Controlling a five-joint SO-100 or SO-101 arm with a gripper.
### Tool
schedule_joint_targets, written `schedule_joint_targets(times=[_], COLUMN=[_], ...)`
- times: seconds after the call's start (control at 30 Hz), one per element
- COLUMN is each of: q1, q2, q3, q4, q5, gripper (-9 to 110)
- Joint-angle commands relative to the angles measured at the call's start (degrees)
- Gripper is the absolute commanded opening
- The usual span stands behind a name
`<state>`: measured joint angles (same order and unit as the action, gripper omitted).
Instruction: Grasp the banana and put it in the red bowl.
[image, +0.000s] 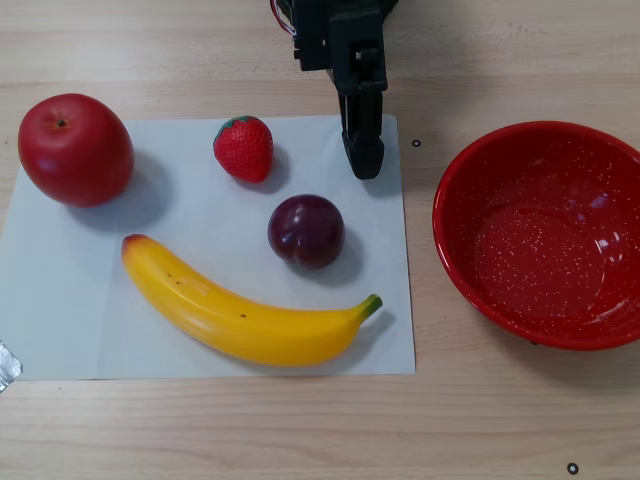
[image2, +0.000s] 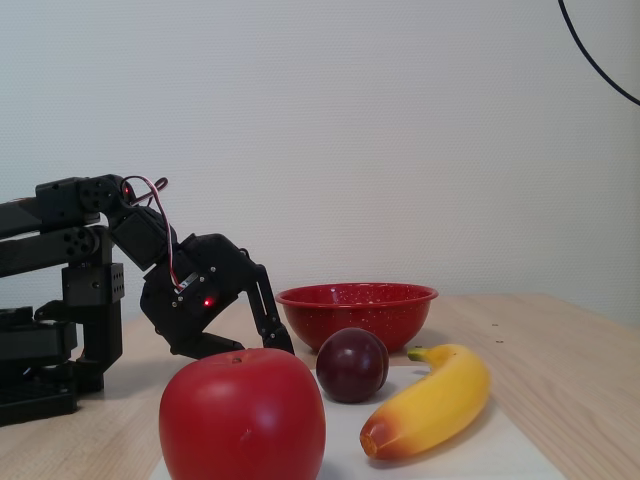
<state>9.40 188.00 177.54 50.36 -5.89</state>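
The banana (image: 240, 312) is yellow with a green stem tip and an orange-red end. It lies on a white sheet of paper (image: 60, 320), near the sheet's front edge in the other view. It also shows in the fixed view (image2: 432, 398). The red bowl (image: 540, 240) with white speckles stands empty on the table to the right of the sheet; in the fixed view (image2: 350, 315) it stands behind the fruit. My gripper (image: 366, 165) is open and empty, its tip low over the sheet's far right corner. It is well apart from the banana, and in the fixed view (image2: 283, 345) it points down.
A red apple (image: 75, 150) sits at the sheet's far left, a strawberry (image: 243, 148) at the far middle. A dark plum (image: 306, 231) lies between the gripper and the banana. In the fixed view the apple (image2: 243, 418) and the plum (image2: 352, 363) stand in front.
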Motion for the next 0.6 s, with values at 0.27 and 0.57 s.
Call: schedule_joint_targets(times=[0.27,0.57], q1=[-1.67,-1.67], q2=[-0.44,-0.97], q3=[0.26,0.26], q4=[0.7,0.35], q5=[-0.88,-0.88], gripper=[0,0])
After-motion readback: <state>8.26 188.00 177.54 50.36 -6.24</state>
